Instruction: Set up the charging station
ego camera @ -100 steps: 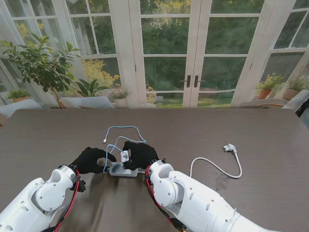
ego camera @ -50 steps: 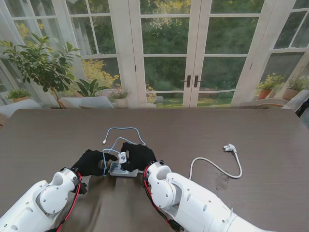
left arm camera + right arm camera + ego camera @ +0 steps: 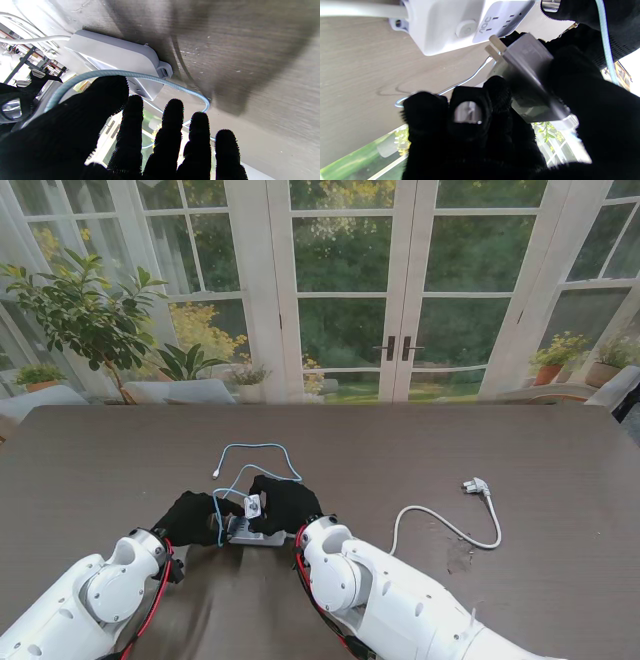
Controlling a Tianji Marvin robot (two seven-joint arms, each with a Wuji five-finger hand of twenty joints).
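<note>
Gripping charger [image 3: 527,75], right hand [image 3: 288,502]; left hand [image 3: 190,515] spread; dark table [image 3: 400,450]; glass doors [image 3: 345,290].

The power strip [image 3: 460,22] carries a small printed marking beside its sockets and has a round button.

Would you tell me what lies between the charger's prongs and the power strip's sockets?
Nothing: the right wrist view shows an open gap between the charger prongs and the power strip sockets.

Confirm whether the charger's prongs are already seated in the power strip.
No: the charger in the right hand has both prongs bare, just short of the power strip.
</note>
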